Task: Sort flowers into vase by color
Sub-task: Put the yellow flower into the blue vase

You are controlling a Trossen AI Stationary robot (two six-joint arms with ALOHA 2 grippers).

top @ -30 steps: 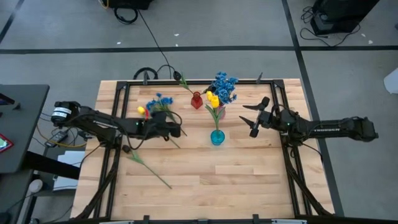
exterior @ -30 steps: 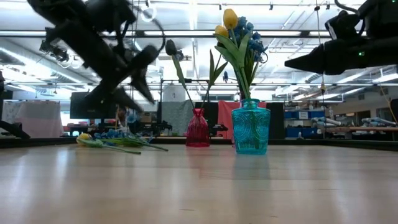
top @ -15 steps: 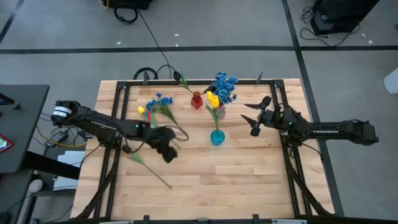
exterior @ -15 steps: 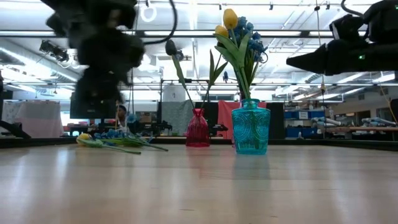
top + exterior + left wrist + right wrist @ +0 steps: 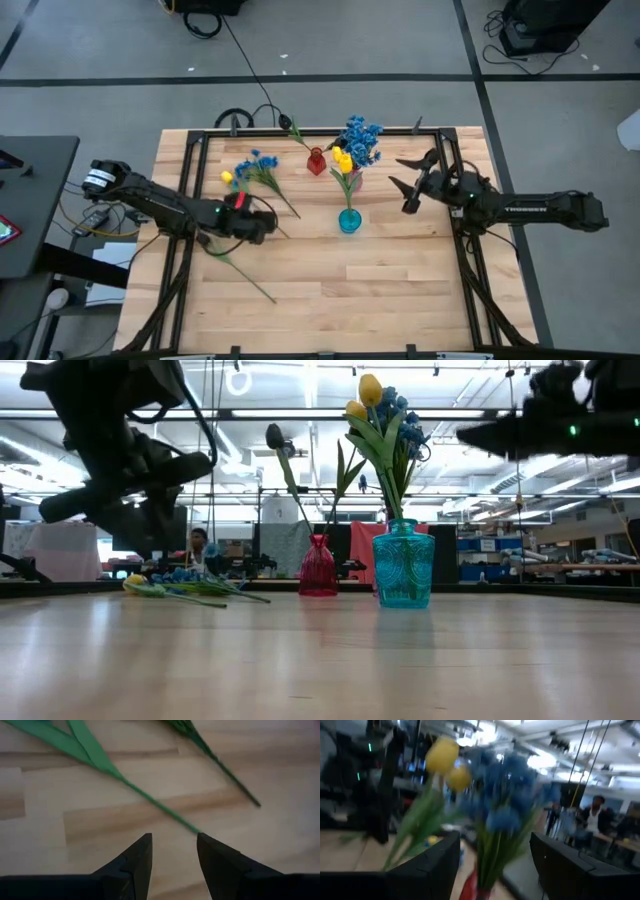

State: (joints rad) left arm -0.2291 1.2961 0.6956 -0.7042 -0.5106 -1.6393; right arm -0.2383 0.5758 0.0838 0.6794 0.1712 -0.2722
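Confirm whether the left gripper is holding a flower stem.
No: the left gripper stands open over the table, and the green stem lies flat ahead of it.

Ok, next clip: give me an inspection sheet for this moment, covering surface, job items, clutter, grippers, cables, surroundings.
Surface: wooden table, black frame.
Job's things: teal vase holds yellow flowers; pink vase behind it holds blue flowers; red vase holds one dark bloom; loose flowers lie far left; a green stem lies near.
Clutter: nothing seen.
Grippers: left gripper open, empty, above a stem; right gripper open, empty, right of the vases.
Cables: black cable across the floor.
Surroundings: workshop, people behind.
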